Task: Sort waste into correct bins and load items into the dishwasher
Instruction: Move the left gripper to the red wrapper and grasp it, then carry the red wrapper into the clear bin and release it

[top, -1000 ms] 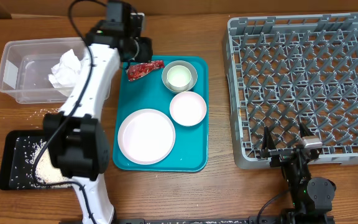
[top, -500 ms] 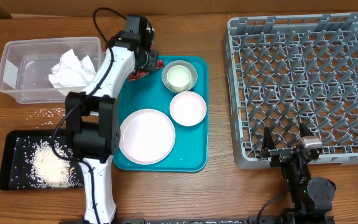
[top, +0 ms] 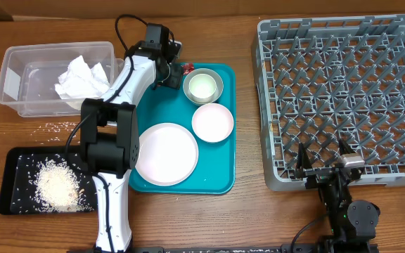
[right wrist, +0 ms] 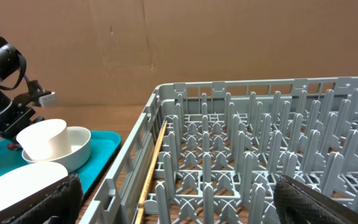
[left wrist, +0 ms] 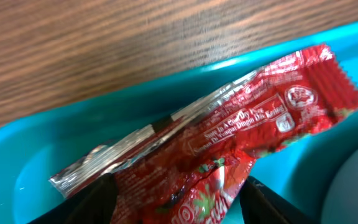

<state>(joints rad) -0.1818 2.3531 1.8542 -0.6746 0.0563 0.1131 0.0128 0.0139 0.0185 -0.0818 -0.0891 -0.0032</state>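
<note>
The red wrapper (left wrist: pixel 229 140) lies crinkled in the far-left corner of the teal tray (top: pixel 220 179). My left gripper (left wrist: pixel 179 208) is down over it, open, one finger on each side; teal shows between the wrapper and the right finger (left wrist: pixel 269 202). From overhead only its red tip (top: pixel 186 68) shows past the left gripper (top: pixel 172 70). The plate (top: pixel 165 153), small white bowl (top: pixel 212 121) and grey bowl (top: pixel 215 90) holding the cup (top: pixel 202 86) sit on the tray. My right gripper (top: pixel 322 165) stands open at the dish rack's (top: pixel 343 91) near edge.
The clear tub (top: pixel 20 77) at the far left holds a crumpled napkin (top: pixel 79 77). The black tray (top: pixel 13 176) at the near left carries a heap of rice (top: pixel 56 186). Stray grains (top: pixel 58 127) lie on the wood between the two.
My left gripper has come down over the wrapper. Its jaws have spread wider. The right arm has stayed still.
</note>
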